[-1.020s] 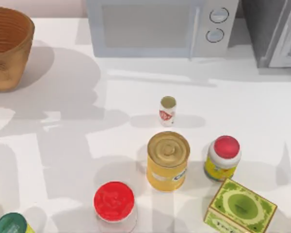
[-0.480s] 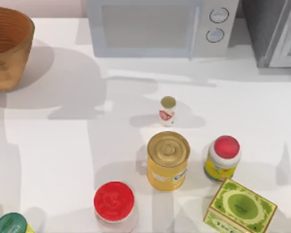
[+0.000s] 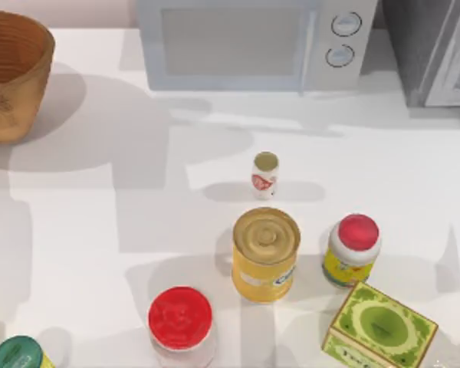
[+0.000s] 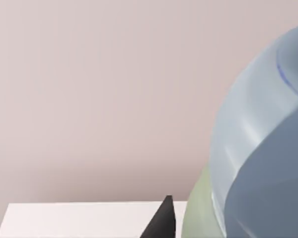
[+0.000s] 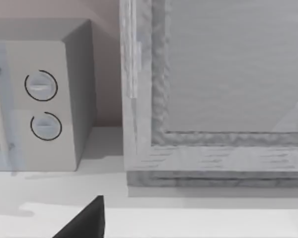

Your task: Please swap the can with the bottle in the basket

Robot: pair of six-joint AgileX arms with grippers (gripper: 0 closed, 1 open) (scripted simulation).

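The can (image 3: 265,254), yellow-labelled with a gold ribbed top, stands upright on the white table near the middle of the top view. Just behind it and apart from it stands the bottle (image 3: 265,175), tiny and white with an olive-gold cap and a red mark. The basket (image 3: 11,73), brown woven wicker, sits at the far left back corner, cut by the frame; the part of its inside that shows holds nothing. A dark piece of my left gripper (image 4: 164,220) pokes into the left wrist view. A dark piece of my right gripper (image 5: 87,223) does the same in the right wrist view.
A microwave (image 3: 249,42) stands at the back, a grey appliance (image 3: 437,50) to its right. Near the can are a red-capped yellow bottle (image 3: 353,249), a red-lidded jar (image 3: 181,320), a green box (image 3: 379,328) and a green-lidded container (image 3: 17,354). A pale blue rounded object (image 4: 263,148) looms in the left wrist view.
The shadows on the table have shifted. The can, the bottle, the basket and the other groceries have not moved.
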